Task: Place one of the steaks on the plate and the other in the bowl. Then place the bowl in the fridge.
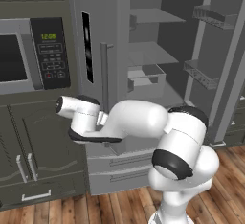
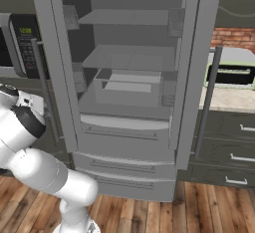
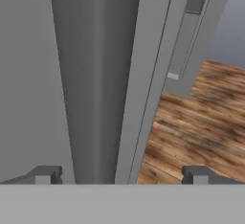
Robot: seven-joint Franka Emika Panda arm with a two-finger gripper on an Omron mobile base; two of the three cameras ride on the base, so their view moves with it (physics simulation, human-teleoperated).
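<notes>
— Two doors of the fridge point(image 2: 129, 102) are seen swung wide in the right base view, with grey shelves and a clear drawer exposed inside. How is the arm posed?

— It is bent low in the left base view: the big elbow joint is raised at the right, the forearm is laid almost level toward the left, and the wrist is turned toward the left door point(image 1: 98, 41), near its long handle point(image 1: 104, 70). In the right base view the arm is folded at the left edge, beside the microwave point(image 2: 17, 43).

— And the gripper?

— In the hand view the gripper point(image 3: 122, 175) is shown with its jaws spread wide and nothing held between them. One dark fingertip point(image 3: 45, 174) is set against the grey door panel, the other over the wood floor point(image 3: 201, 122). The door's edge is seen running upward between the two tips, close ahead.

— Where are the steaks, plate and bowl?

— That cannot be told; the shelves that can be seen are bare grey.
</notes>
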